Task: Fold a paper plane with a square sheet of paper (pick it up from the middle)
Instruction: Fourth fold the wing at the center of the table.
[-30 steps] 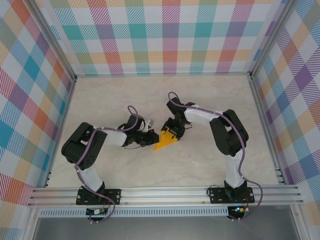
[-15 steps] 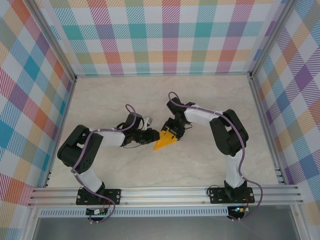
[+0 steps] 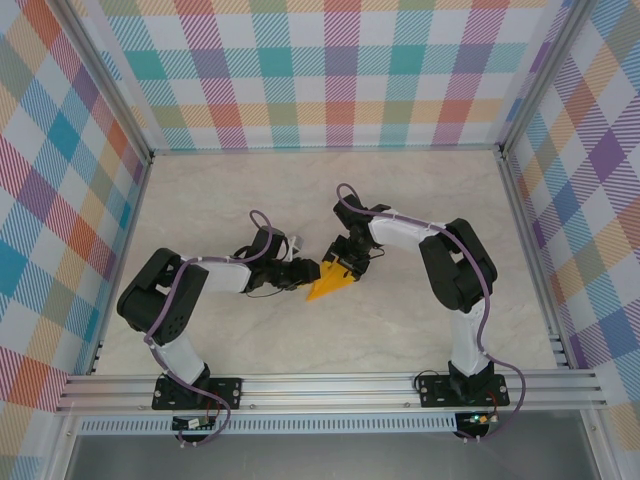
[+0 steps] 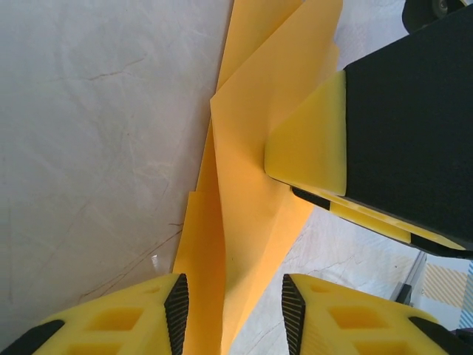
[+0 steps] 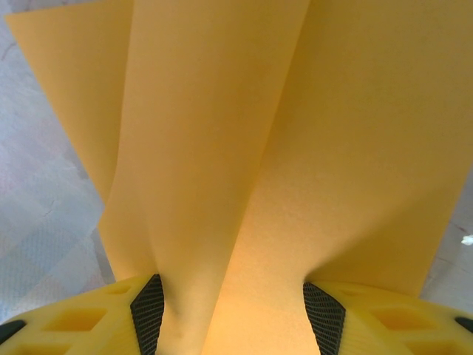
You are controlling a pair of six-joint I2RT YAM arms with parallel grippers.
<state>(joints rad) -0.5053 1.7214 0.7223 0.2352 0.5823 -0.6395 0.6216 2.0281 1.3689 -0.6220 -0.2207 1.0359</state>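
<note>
The square sheet of paper (image 3: 328, 286) lies near the table's middle, folded into an orange pointed wedge with its tip toward the near left. My right gripper (image 3: 347, 264) is at the wide far end. In the right wrist view the paper (image 5: 244, 133) fills the space between both pads and bulges, but the right gripper (image 5: 230, 296) is part open astride it. My left gripper (image 3: 307, 272) is at the wedge's left side. In the left wrist view its jaws (image 4: 233, 299) stand open astride a raised crease of the paper (image 4: 259, 192), with a gap at the right pad. A right finger (image 4: 310, 140) rests on the paper.
The tabletop (image 3: 250, 200) is pale marble, closed in by checked walls. An aluminium rail (image 3: 330, 385) with both arm bases runs along the near edge. Both arms reach inward and meet at the paper.
My left gripper has opened and let go of the paper's crease. Its elbow has shifted slightly left. The paper and the right arm have stayed in place.
</note>
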